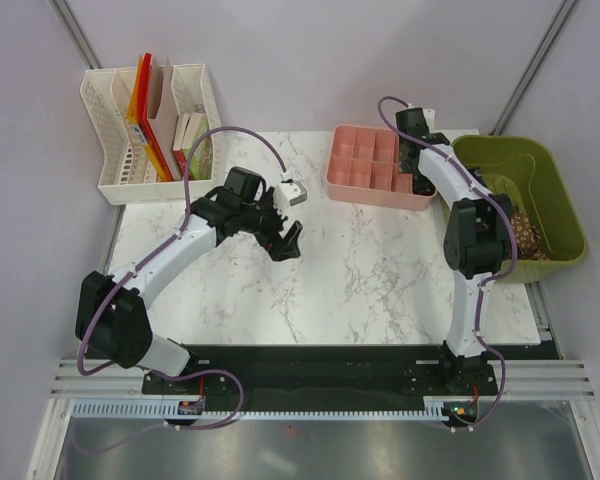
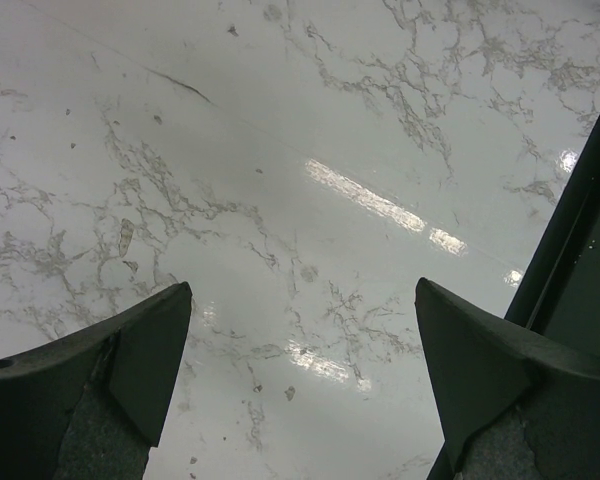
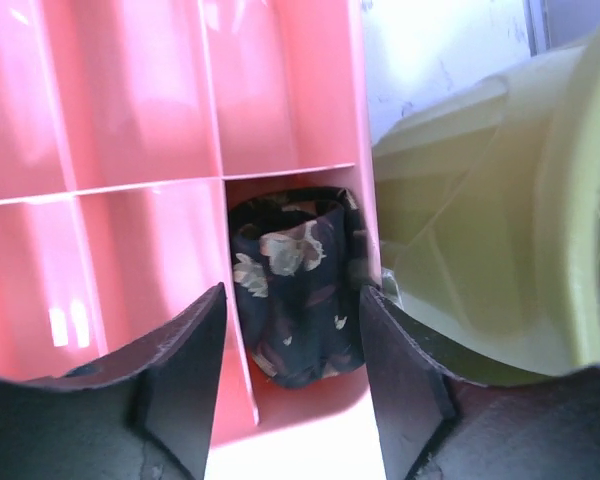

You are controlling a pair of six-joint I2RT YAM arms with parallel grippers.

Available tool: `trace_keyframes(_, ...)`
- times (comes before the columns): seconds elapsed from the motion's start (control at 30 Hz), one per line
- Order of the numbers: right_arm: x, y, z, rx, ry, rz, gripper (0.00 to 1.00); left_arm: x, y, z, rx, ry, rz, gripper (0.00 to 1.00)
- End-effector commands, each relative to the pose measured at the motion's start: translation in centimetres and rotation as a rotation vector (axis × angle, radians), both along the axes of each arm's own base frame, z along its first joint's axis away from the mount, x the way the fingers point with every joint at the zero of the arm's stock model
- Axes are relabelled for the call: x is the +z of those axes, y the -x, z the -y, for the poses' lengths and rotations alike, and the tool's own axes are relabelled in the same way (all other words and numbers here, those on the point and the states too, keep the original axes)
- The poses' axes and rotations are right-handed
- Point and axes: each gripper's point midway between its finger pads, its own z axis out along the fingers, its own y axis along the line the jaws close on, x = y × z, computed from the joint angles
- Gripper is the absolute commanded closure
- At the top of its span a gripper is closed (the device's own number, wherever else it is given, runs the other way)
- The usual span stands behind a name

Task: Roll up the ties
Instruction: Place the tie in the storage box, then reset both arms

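Tie (image 3: 295,265), rolled, dark, pale-flowered, in pink tray (image 3: 130,100); left pincer (image 2: 300,300) and right pincer (image 3: 290,335) apart.

left gripper (image 2: 302,300) — jaws wide, angled down; right gripper (image 3: 292,300) — jaws parted, far forward, pointing down

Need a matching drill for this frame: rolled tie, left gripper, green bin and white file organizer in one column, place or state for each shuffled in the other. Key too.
1. rolled tie
2. left gripper
3. green bin
4. white file organizer

A. far left, holding folders
B. fingers wide apart over the marble table
C. in a pink tray compartment, on the side next to the bin
D. far right, beside the pink tray

Pairs: 1-C, 2-B, 3-D, 4-A
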Motion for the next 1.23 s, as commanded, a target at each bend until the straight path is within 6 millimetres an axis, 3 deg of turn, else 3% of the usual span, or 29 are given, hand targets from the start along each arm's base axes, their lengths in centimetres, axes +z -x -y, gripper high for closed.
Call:
trace_keyframes(0.0,7.6,-1.2,-1.1,0.038,-0.051,0.170,0.36,2.6,-0.4,0.2,-0.004,0.029,0.056,0.00)
trace_keyframes(0.13,11.0,-1.1,-2.5,0.097,-0.124,0.237,0.33,3.1,-0.7,-0.1,0.022,0.037,0.043,0.00)
trace_keyframes(0.33,18.1,0.4,-5.4,0.247,-0.262,0.370,0.03,5.5,-2.1,-1.5,0.112,0.089,0.006,0.00)
trace_keyframes(0.5,23.0,3.7,-5.9,0.337,-0.277,0.451,0.02,7.3,-3.7,-4.3,0.207,0.112,-0.036,0.00)
trace_keyframes(0.57,22.2,5.0,-6.1,0.378,-0.281,0.419,0.02,7.6,-4.3,-6.3,0.257,0.119,-0.054,0.01)
trace_keyframes(0.6,23.2,6.3,-5.8,0.384,-0.279,0.438,0.02,7.8,-4.6,-7.3,0.293,0.125,-0.059,0.00)
trace_keyframes(0.63,21.5,7.1,-5.6,0.377,-0.277,0.397,0.02,7.9,-4.8,-7.8,0.309,0.123,-0.063,0.01)
trace_keyframes(0.7,21.2,9.0,-4.8,0.355,-0.300,0.390,0.02,8.0,-4.8,-9.2,0.363,0.125,-0.072,0.00)
trace_keyframes(0.73,18.8,9.9,-4.6,0.348,-0.317,0.336,0.02,7.9,-4.8,-9.7,0.380,0.127,-0.077,0.00)
trace_keyframes(0.8,16.5,11.9,-3.9,0.330,-0.337,0.288,0.02,7.1,-4.6,-11.3,0.436,0.123,-0.100,0.00)
trace_keyframes(0.93,13.2,14.4,-3.3,0.320,-0.346,0.222,0.02,5.7,-3.6,-13.7,0.504,0.102,-0.109,0.00)
trace_keyframes(0.97,12.9,14.9,-3.0,0.315,-0.345,0.218,0.02,4.6,-3.0,-14.1,0.518,0.088,-0.131,0.00)
trace_keyframes(1.07,12.5,16.4,-3.1,0.324,-0.360,0.227,0.02,3.6,-1.9,-15.0,0.551,0.061,-0.135,0.00)
trace_keyframes(1.2,12.4,18.1,-3.9,0.369,-0.394,0.233,0.02,3.8,-1.3,-15.9,0.596,0.037,-0.099,0.00)
